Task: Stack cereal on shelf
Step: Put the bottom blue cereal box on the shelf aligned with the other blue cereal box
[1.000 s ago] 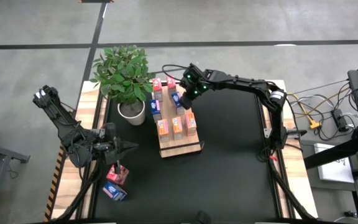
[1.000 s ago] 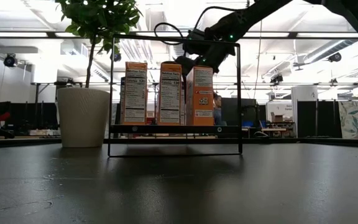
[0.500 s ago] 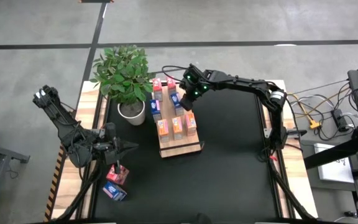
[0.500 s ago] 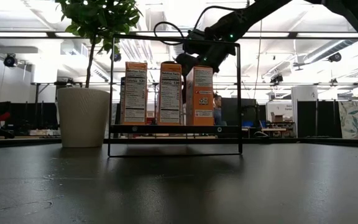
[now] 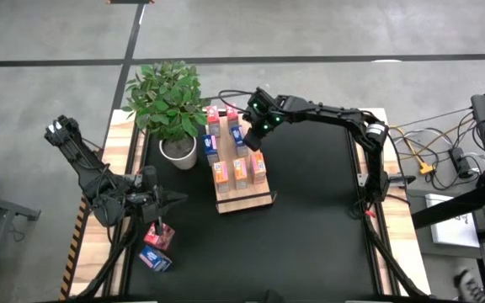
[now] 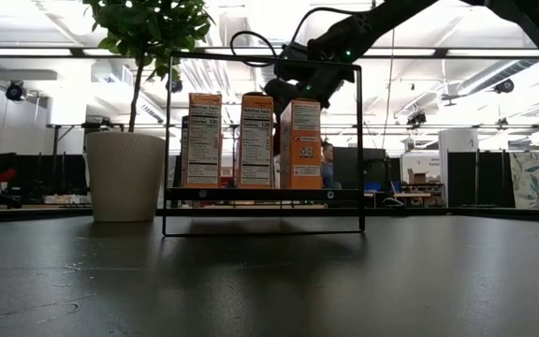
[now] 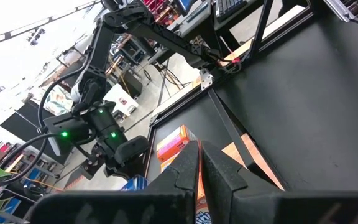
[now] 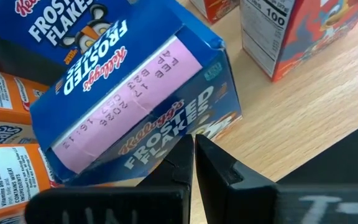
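Observation:
The shelf is a light-wood board in a black wire frame, lying at the table's middle back. Several cereal boxes stand on it; three orange ones form the front row. My right gripper is shut above the board's far part, its tips at a tilted blue box. My left gripper hangs shut over the table's left side, touching nothing. Below it a pink-red box and a blue box rest on the black tabletop. My right gripper's shut fingertips lie against the blue box's printed narrow side, near its lower edge. The fingers slant down from the table's far right. The box is tilted, its pink end panel turned up, among other boxes on the wooden board.
A potted plant in a white pot stands just left of the shelf. Cables and equipment lie beyond the table's right edge. Bare black tabletop spreads near and right of the shelf.

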